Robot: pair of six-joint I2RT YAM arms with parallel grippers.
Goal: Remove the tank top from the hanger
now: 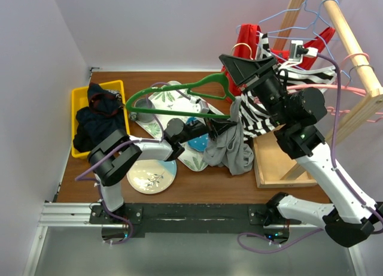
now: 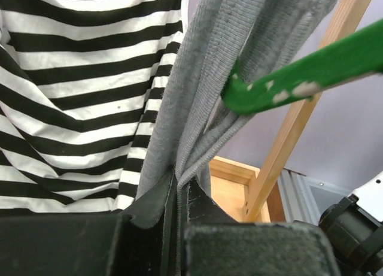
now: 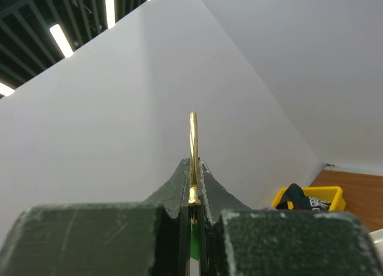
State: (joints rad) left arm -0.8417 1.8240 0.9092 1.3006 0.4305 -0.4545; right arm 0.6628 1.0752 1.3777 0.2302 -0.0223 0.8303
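tank top (image 2: pixel 197 78) hung on green hanger (image 2: pixel 311 66)
l end effector (image 2: pixel 179 195) clamped its strap (image 2: pixel 200 150); r end effector (image 3: pixel 192 198) clamped the hook (image 3: pixel 192 144)

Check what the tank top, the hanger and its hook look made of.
Tank top: grey ribbed knit, matte, soft folds; likely cotton jersey. Hanger: green coating chipped to pale spots, so probably painted wood or plastic; cannot tell. Hook: thin, shiny gold-coloured wire, likely metal.

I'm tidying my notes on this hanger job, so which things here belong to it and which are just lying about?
In the job: grey tank top, green hanger, left pincer shut on the top, right pincer shut on the hanger's hook.
Lying about: striped garment, yellow bin, leaf-pattern plate, wooden rack.
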